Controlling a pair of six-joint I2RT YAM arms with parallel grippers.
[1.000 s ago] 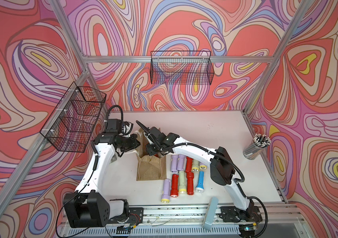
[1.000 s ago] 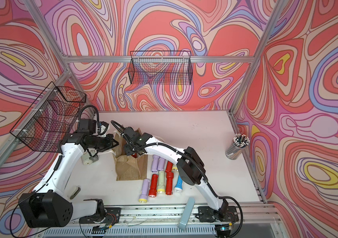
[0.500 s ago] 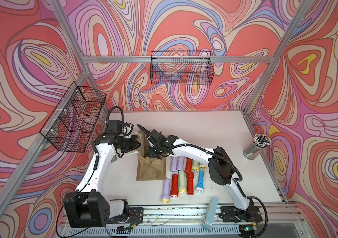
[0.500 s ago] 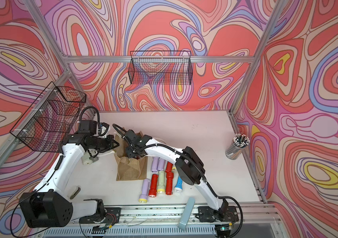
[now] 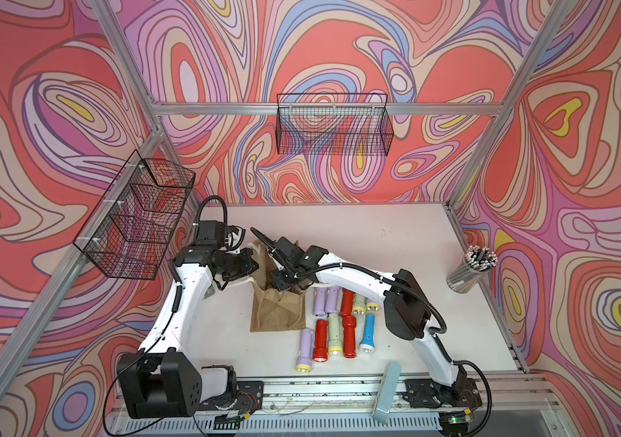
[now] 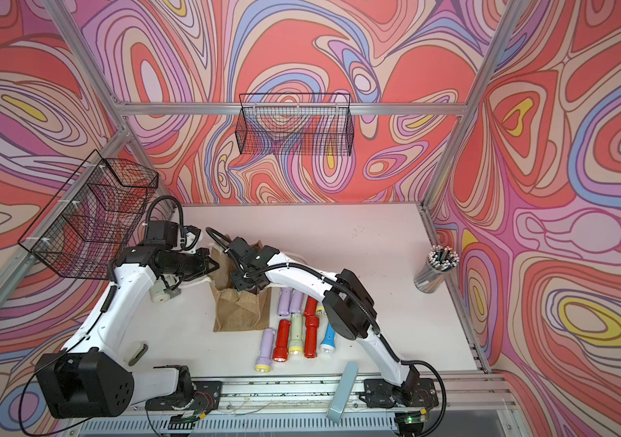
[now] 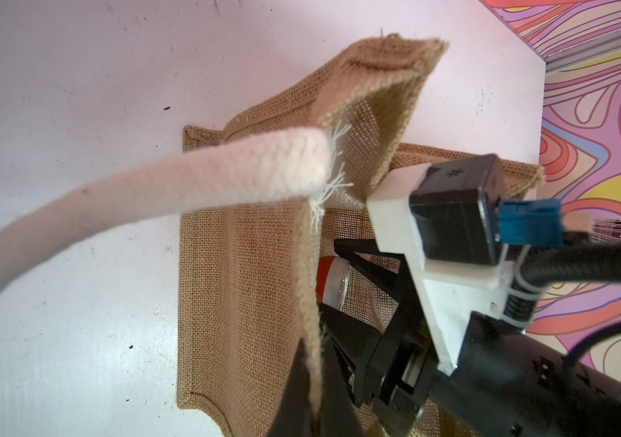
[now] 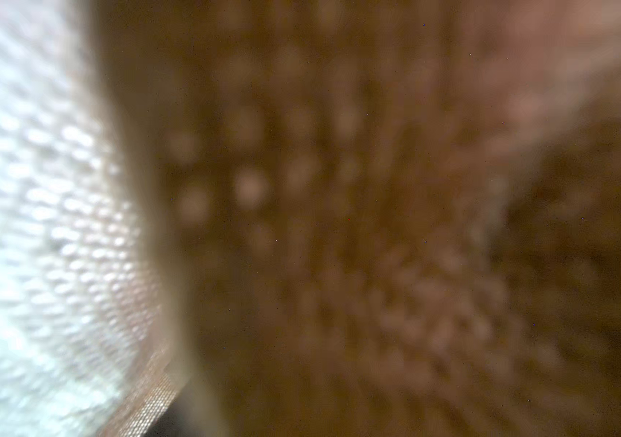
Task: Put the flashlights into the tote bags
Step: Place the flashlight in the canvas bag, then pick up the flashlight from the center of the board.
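The tan burlap tote bag (image 5: 277, 312) stands left of the flashlights, and it also shows in the left wrist view (image 7: 248, 265). My left gripper (image 7: 314, 378) is shut on the bag's rim and holds the mouth apart; both top views show it (image 5: 252, 265) (image 6: 212, 266). My right gripper (image 5: 282, 282) reaches down into the mouth. In the left wrist view its black fingers (image 7: 362, 261) stand apart on either side of a red flashlight's head (image 7: 326, 280) inside the bag. Several flashlights lie in rows on the table, among them lilac (image 5: 320, 300), red (image 5: 346, 302) and blue (image 5: 367, 335). The right wrist view shows mostly blurred burlap, with a pale textured strip along the left side.
A clear cup of grey rods (image 5: 469, 272) stands at the right edge. Black wire baskets hang on the back wall (image 5: 333, 125) and the left wall (image 5: 137, 219). A pale blue block (image 5: 386, 391) leans on the front rail. A small grey-white part (image 6: 161, 293) lies under my left arm.
The right wrist has sunk slightly into the bag's mouth and the bag's front wall has creased. The left arm has kept its hold on the rim.
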